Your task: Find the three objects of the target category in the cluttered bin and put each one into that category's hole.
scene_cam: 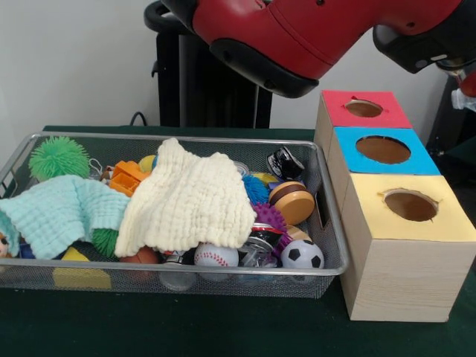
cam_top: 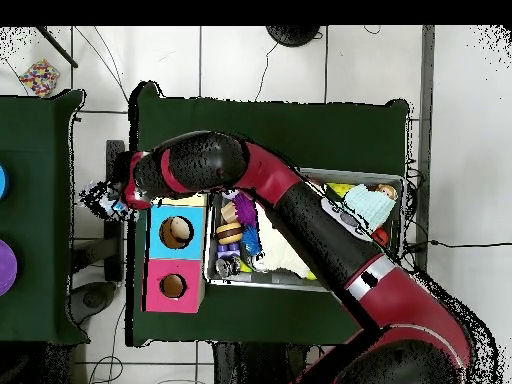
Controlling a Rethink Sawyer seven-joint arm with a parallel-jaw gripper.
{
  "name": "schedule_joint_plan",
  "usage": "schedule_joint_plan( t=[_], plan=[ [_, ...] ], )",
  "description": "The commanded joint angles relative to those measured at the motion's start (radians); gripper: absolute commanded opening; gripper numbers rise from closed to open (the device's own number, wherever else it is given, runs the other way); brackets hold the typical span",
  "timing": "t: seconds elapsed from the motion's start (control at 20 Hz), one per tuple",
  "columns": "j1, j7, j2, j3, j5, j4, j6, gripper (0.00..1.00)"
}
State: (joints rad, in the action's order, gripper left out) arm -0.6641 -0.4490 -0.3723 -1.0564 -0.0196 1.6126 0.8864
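Note:
A wire bin (scene_cam: 327,223) holds mixed toys. A cream cloth (scene_cam: 190,201) and a mint cloth (scene_cam: 59,212) cover much of the pile. A baseball (scene_cam: 216,256), a soccer ball (scene_cam: 302,255), a green spiky ball (scene_cam: 58,156), a purple spiky ball (scene_cam: 269,218) and a wooden yo-yo (scene_cam: 291,202) show around them. To the right stand three boxes with round holes: red (scene_cam: 364,108), blue (scene_cam: 383,149) and yellow (scene_cam: 410,205). The arm (cam_top: 300,205) reaches over the bin. My gripper (cam_top: 112,200) sits out past the boxes, away from the bin, its state unreadable.
The arm's red elbow (scene_cam: 297,37) hangs over the bin's far side. From above, the blue box (cam_top: 176,232) and red box (cam_top: 173,286) lie beside the bin (cam_top: 310,282), while the arm covers the yellow one. A second green table (cam_top: 35,200) stands at the left.

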Motion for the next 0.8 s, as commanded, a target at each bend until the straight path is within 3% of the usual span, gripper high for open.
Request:
schedule_joint_plan(
  t=[0.05, 0.45, 0.8],
  plan=[
    [0.0, 0.083, 0.033, 0.009, 0.047, -0.116, 0.139, 0.0],
    [0.01, 0.131, 0.056, 0.014, 0.091, -0.152, 0.162, 0.0],
    [-0.017, 0.161, 0.093, -0.038, 0.089, -0.156, 0.157, 0.0]
  ],
)
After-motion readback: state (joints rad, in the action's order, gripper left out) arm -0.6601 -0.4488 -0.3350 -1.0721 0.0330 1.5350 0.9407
